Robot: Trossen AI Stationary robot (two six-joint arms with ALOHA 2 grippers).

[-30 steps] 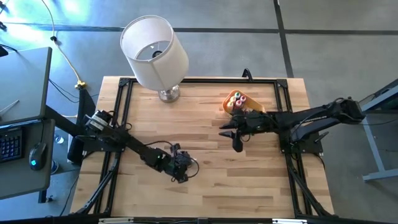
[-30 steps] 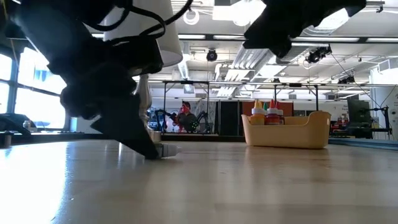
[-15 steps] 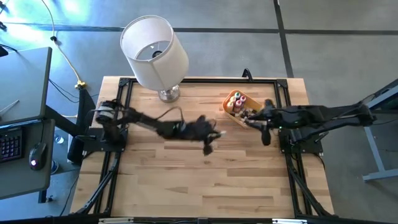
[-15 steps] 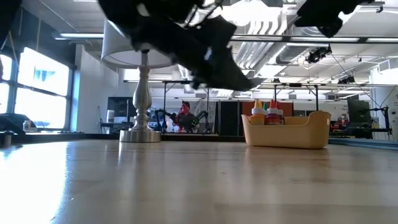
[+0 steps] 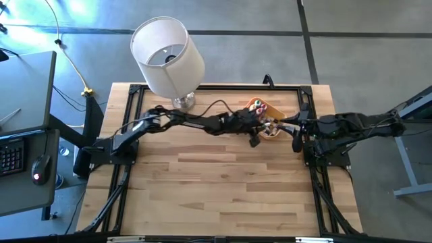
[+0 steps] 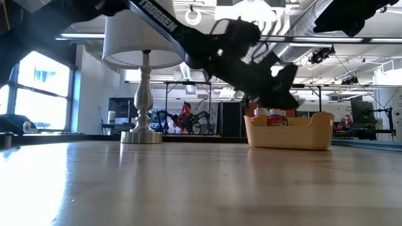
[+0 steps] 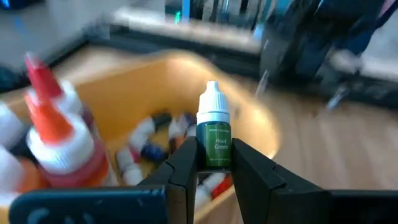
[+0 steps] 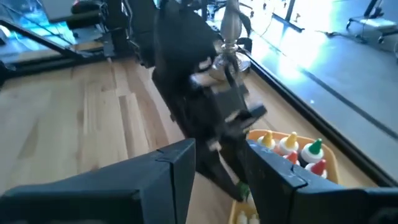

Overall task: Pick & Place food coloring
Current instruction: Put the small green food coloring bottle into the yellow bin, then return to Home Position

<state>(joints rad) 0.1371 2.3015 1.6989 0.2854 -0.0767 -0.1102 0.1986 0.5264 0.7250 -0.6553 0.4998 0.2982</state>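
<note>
From above, the left gripper [image 5: 255,135] hangs right of centre at the orange bowl [image 5: 256,106]; its wrist view shows a green food coloring bottle [image 7: 214,132] pinched mid-frame, best released low inside, while the right gripper [image 8: 217,162] waits part-open.

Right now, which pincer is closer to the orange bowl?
The left pincer: it holds a green bottle right over the bowl. The right pincer waits just beside it.

Green bottle [image 7: 214,142], white cap, orange bowl [image 7: 134,93]
</note>
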